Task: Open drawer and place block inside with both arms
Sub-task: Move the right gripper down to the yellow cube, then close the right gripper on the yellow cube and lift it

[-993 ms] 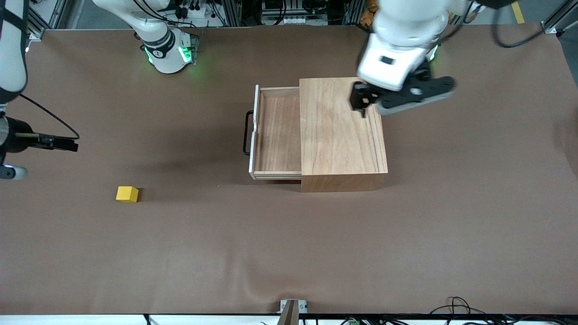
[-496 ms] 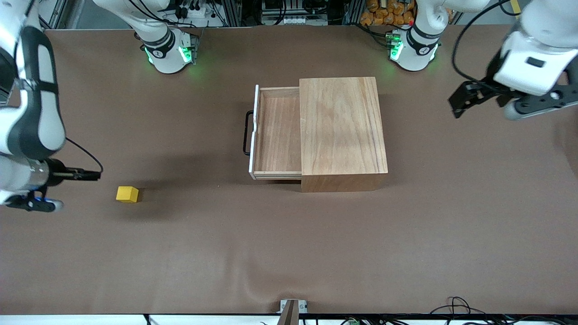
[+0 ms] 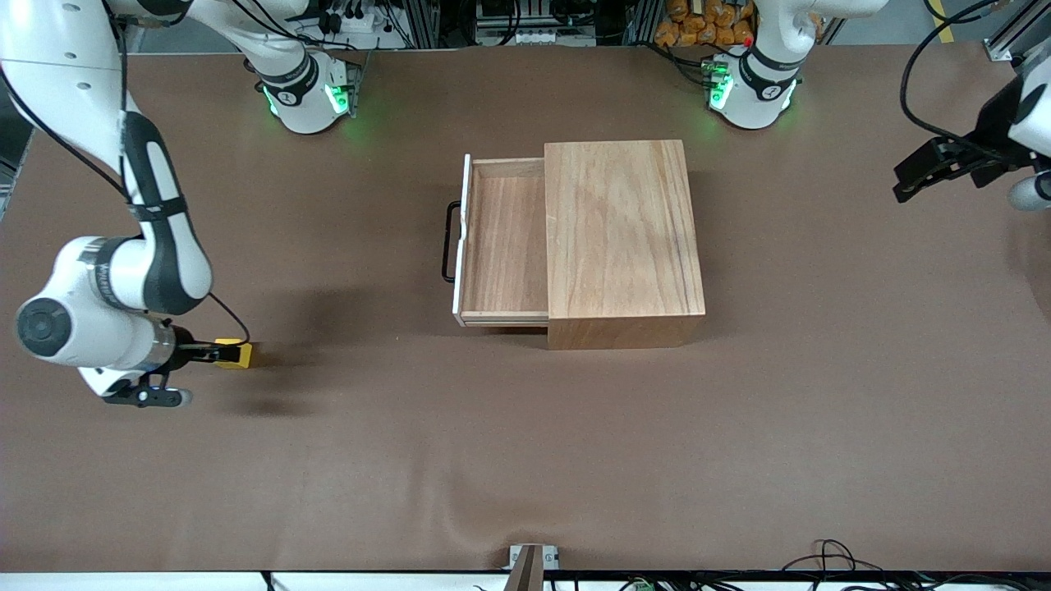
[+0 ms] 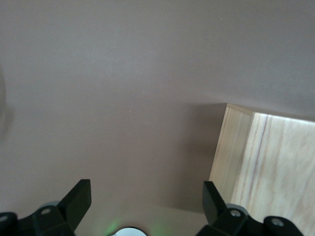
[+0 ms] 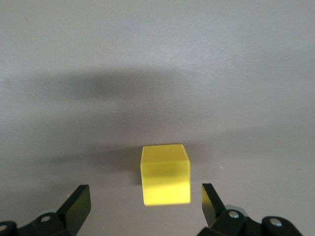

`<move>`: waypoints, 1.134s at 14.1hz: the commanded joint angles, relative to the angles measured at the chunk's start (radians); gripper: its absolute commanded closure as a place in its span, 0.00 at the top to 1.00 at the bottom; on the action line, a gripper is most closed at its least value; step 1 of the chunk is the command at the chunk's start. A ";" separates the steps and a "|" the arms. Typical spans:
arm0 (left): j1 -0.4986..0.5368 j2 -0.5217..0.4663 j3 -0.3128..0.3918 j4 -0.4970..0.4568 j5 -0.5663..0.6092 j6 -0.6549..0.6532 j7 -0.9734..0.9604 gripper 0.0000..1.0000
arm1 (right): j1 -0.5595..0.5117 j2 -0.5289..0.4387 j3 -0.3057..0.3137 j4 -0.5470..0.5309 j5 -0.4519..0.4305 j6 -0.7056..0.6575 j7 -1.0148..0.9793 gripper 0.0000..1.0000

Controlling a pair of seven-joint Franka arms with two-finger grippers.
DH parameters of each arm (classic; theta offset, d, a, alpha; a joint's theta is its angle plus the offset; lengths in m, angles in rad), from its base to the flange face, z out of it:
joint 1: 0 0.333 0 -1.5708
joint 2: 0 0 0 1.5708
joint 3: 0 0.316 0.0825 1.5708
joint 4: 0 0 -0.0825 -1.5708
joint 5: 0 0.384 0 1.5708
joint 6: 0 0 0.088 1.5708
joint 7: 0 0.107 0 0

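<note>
The small yellow block (image 3: 239,355) (image 5: 165,174) lies on the brown table toward the right arm's end. My right gripper (image 3: 207,352) (image 5: 146,207) is low beside it and open, with the block just ahead of its fingertips and untouched. The drawer (image 3: 502,238) stands pulled out of the light-wood box (image 3: 624,238), with nothing in its tray and its black handle (image 3: 447,242) facing the right arm's end. My left gripper (image 3: 915,179) (image 4: 146,204) hangs open over bare table at the left arm's end, and a corner of the box (image 4: 266,162) shows in the left wrist view.
The brown table cover (image 3: 525,460) has a slight wrinkle near its front edge. Both green-lit arm bases (image 3: 305,94) (image 3: 751,86) stand along the table edge farthest from the front camera. Cables lie past the front edge (image 3: 829,558).
My right arm has swung in and down, bringing its open gripper up to the block. My left arm has moved off from above the box to the left arm's end of the table.
</note>
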 commanded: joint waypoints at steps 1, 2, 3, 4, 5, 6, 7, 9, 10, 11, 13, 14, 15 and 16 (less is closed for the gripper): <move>0.036 -0.059 -0.010 -0.075 -0.015 0.037 0.094 1.00 | 0.001 -0.026 -0.003 -0.072 0.005 0.078 -0.035 1.00; 0.040 -0.050 -0.010 -0.061 -0.010 0.037 0.097 1.00 | -0.009 -0.024 -0.004 -0.083 0.005 0.098 -0.075 1.00; 0.037 -0.045 -0.013 -0.049 -0.012 0.037 0.098 1.00 | -0.026 -0.023 -0.003 -0.104 0.005 0.138 -0.106 1.00; 0.034 -0.044 -0.016 -0.048 -0.015 0.035 0.100 1.00 | -0.036 -0.020 -0.003 -0.137 0.006 0.184 -0.115 1.00; 0.029 -0.044 -0.018 -0.048 -0.015 0.031 0.100 1.00 | -0.028 -0.015 -0.003 -0.158 0.008 0.216 -0.114 1.00; 0.026 -0.045 -0.027 -0.047 -0.015 0.027 0.098 1.00 | -0.025 -0.012 -0.001 -0.163 0.011 0.221 -0.105 1.00; 0.027 -0.045 -0.039 -0.047 -0.015 0.027 0.100 1.00 | -0.025 -0.006 -0.001 -0.163 0.021 0.221 -0.103 1.00; 0.027 -0.044 -0.044 -0.047 -0.016 0.029 0.100 1.00 | -0.028 0.014 -0.001 -0.161 0.084 0.223 -0.105 1.00; 0.027 -0.044 -0.044 -0.045 -0.016 0.032 0.100 1.00 | -0.028 0.017 -0.001 -0.161 0.091 0.223 -0.105 1.00; 0.030 -0.045 -0.045 -0.047 -0.018 0.032 0.104 1.00 | -0.028 0.017 -0.001 -0.161 0.091 0.223 -0.108 1.00; 0.037 -0.044 -0.047 -0.058 -0.019 0.043 0.153 1.00 | -0.033 0.025 -0.001 -0.160 0.091 0.226 -0.114 0.74; 0.044 -0.042 -0.055 -0.061 -0.021 0.043 0.158 1.00 | -0.039 0.031 -0.001 -0.152 0.091 0.229 -0.114 0.51; 0.078 -0.041 -0.064 -0.061 -0.021 0.041 0.175 1.00 | -0.042 0.034 -0.001 -0.151 0.091 0.234 -0.114 0.35; 0.139 -0.036 -0.112 -0.061 -0.022 0.043 0.204 1.00 | -0.042 0.034 -0.001 -0.145 0.091 0.237 -0.114 0.24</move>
